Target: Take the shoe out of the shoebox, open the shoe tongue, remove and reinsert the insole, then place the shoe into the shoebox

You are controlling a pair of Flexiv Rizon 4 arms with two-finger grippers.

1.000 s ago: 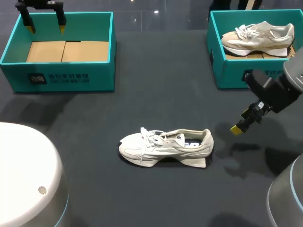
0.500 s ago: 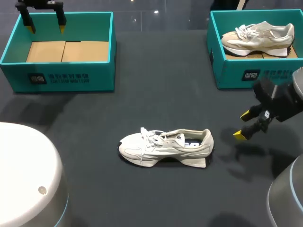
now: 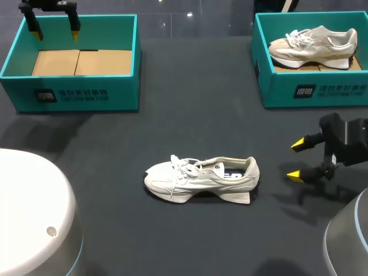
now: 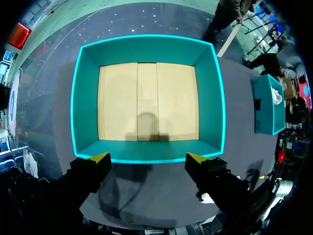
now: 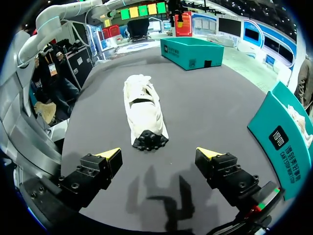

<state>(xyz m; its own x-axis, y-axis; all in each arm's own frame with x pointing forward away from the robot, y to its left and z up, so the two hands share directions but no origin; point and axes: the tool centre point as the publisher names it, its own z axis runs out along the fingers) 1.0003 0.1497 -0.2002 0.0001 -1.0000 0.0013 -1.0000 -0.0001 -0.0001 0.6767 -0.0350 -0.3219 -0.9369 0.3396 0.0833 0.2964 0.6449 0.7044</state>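
Observation:
A white sneaker (image 3: 201,178) stands on its sole on the dark table, toe to the left, heel to the right; in the right wrist view the sneaker (image 5: 143,110) lies ahead of the fingers, heel nearest. My right gripper (image 3: 295,160) (image 5: 159,155) stands open just right of the heel, holding nothing. My left gripper (image 3: 55,31) (image 4: 148,157) hangs open over the empty teal shoebox (image 3: 23,86) (image 4: 215,88) at the back left, whose cardboard floor is bare.
A second teal shoebox (image 3: 276,86) at the back right holds another pale sneaker (image 3: 313,46); that box (image 5: 283,142) shows beside my right gripper. The far teal box (image 5: 190,53) lies beyond the sneaker. The white robot body (image 3: 29,218) fills the near left.
My right gripper has swung lower and to the right, turning so its two yellow tips now face the sneaker's heel. The left arm and the sneaker have not moved.

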